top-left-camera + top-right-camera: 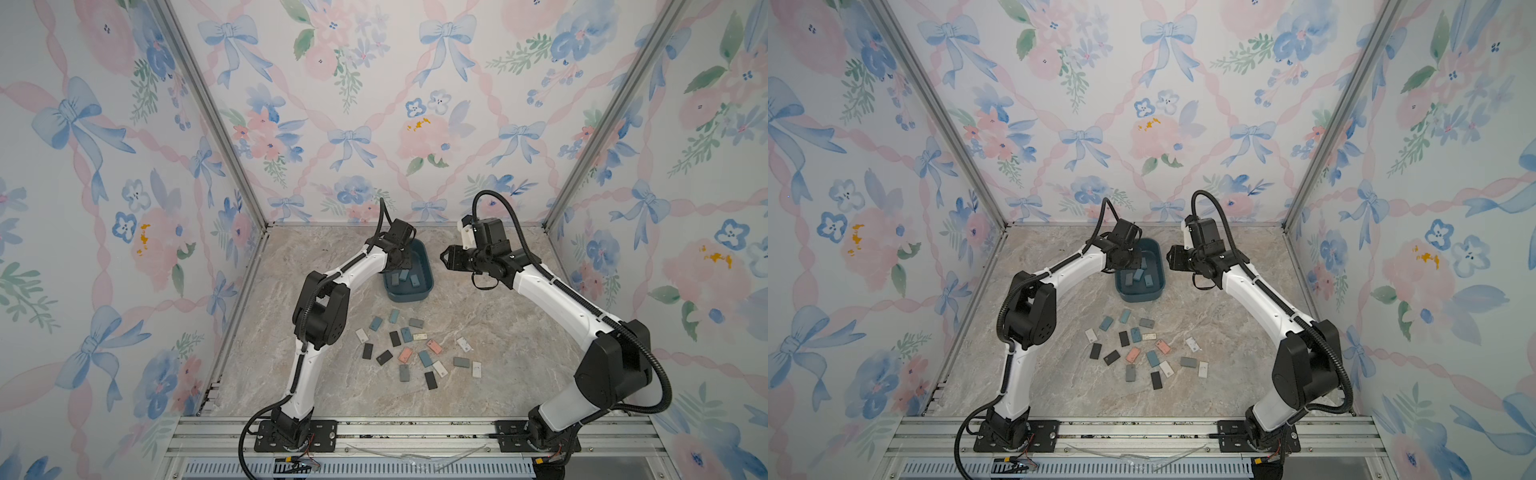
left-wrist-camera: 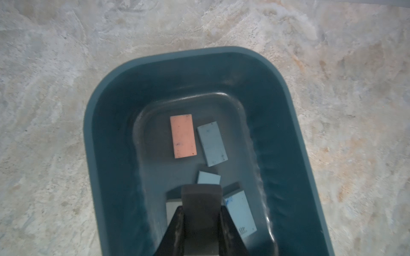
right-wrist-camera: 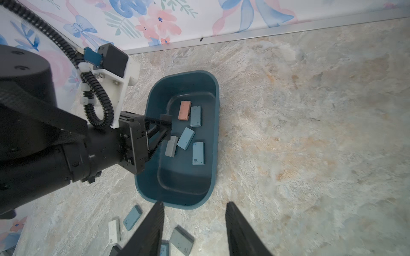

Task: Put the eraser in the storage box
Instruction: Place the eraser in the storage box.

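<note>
Presently the left tool [image 2: 200,208] hangs over the storage box [image 1: 409,296], its jaws drawn together on what looks like a dark eraser [image 2: 200,195]. The left wrist view is dim and close, so the block's exact colour is hard to tell. It fills the gap between the two black fingers [image 2: 176,223] and stands clear of the box floor, above the erasers lying there.

Five pieces already lie on that floor. A salmon eraser [image 2: 183,135] lies just beside a blue eraser [image 2: 211,144], with two more blue ones and a grey eraser [image 3: 171,146] close by.

The right tool [image 1: 446,256] hovers just beside the box, on the robot's right of it. Its jaws stand apart and nothing is between them. In the right wrist view its two fingers [image 3: 155,223] show below the nearer end wall of the box without touching it.

On the bench [image 1: 498,324], nearer the arm bases, loose erasers [image 1: 405,355] are scattered in dark, grey, blue, white and salmon, well apart from both tools.
</note>
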Available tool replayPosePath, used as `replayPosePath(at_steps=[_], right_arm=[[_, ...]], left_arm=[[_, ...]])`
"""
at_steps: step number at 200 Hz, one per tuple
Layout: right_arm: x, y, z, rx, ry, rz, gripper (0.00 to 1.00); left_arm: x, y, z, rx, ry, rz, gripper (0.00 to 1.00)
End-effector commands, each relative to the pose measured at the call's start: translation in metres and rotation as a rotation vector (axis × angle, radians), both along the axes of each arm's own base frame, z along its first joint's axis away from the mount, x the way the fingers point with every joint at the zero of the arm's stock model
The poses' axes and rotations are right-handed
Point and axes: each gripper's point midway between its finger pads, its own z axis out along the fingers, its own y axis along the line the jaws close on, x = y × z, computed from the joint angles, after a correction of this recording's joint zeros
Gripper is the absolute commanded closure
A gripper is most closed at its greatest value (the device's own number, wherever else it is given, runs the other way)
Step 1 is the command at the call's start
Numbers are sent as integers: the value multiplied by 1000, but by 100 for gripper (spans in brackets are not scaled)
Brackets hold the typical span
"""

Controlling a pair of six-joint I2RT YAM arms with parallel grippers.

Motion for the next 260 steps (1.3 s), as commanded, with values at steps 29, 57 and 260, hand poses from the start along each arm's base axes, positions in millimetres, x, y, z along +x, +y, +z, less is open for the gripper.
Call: replayPosePath(at_steps=[29, 57, 260], right_arm=[[-3, -6, 8, 28, -9, -9, 52], [-3, -8, 7, 31, -7, -11, 52], [-14, -16, 13, 20, -10, -15, 50]], left_arm=[[12, -2, -18, 10, 13, 75, 75], [17, -6, -31, 16, 32, 64, 75], [23, -10, 7, -11, -29, 58, 54]])
